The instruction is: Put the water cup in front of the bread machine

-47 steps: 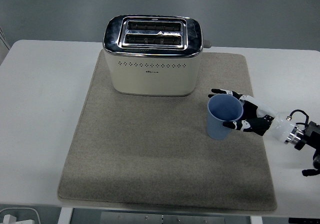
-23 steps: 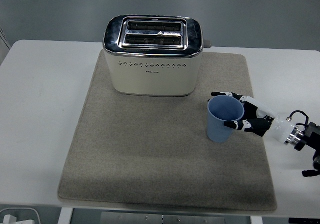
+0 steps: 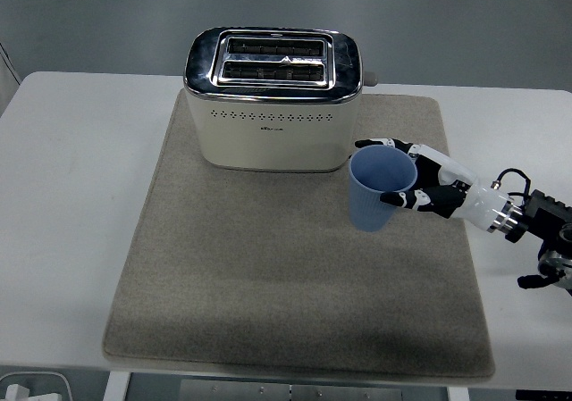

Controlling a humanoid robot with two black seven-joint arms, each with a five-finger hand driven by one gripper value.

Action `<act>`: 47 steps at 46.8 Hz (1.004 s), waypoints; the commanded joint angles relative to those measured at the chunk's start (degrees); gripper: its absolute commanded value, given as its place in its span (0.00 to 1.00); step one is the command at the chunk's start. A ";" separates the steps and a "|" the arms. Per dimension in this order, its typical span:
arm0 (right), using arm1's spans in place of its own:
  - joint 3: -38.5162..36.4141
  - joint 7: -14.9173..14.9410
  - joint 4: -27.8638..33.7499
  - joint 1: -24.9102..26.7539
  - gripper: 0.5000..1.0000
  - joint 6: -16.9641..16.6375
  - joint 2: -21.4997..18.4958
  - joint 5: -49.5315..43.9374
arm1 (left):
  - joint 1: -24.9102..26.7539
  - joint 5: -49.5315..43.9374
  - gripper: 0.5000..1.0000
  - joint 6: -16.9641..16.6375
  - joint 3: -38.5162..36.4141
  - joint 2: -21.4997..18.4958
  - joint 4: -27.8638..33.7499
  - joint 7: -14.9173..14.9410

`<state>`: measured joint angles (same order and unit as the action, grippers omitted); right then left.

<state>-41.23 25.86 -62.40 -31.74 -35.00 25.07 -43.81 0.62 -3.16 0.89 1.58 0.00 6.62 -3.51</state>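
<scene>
The cup, likely light, stiff plastic, is being gripped near its rim by the right hand, fingers closed round it.

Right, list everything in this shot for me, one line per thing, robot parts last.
toaster: one, cream body with a chrome top and two slots, at the far end of the mat, standing upright.
cup: one, blue, open top, held over the mat just to the right of the toaster's front corner.
mat: one, grey-beige, lying flat across the middle of the table.
table: one, white, under everything.
right hand: one, black and white, reaching in from the right edge, fingers wrapped around the cup.
left hand: not in the picture.
</scene>
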 commanded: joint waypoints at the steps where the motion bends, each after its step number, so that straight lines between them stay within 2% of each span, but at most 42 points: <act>1: 0.89 -0.10 0.00 -1.13 0.42 0.00 -0.99 -0.22 | 0.00 0.00 1.00 0.08 0.00 0.00 -0.03 0.00; 9: 3.00 -0.10 0.09 -3.24 0.43 0.00 -1.69 -0.66 | 0.00 0.00 1.00 -0.01 0.00 0.00 -0.03 0.00; 15: 4.14 -0.45 0.35 -4.47 0.43 0.00 -4.24 -1.89 | 0.00 0.00 1.00 0.08 0.00 0.00 -0.03 0.00; 25: 5.02 -3.44 0.88 -5.97 0.45 0.00 -8.02 -2.42 | 0.00 0.00 1.00 0.08 0.00 0.00 -0.03 0.00; 35: 7.39 -3.44 1.49 -7.55 0.45 0.00 -11.09 -2.42 | 0.00 0.00 1.00 -0.01 0.00 0.00 0.06 0.00; 47: 7.92 -4.23 2.37 -8.34 0.50 4.68 -13.91 -2.51 | 0.00 0.00 1.00 -0.01 0.00 0.00 -0.03 0.00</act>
<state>-33.68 22.25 -60.55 -39.61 -31.03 11.75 -46.31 0.62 -3.16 0.91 1.58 0.00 6.60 -3.52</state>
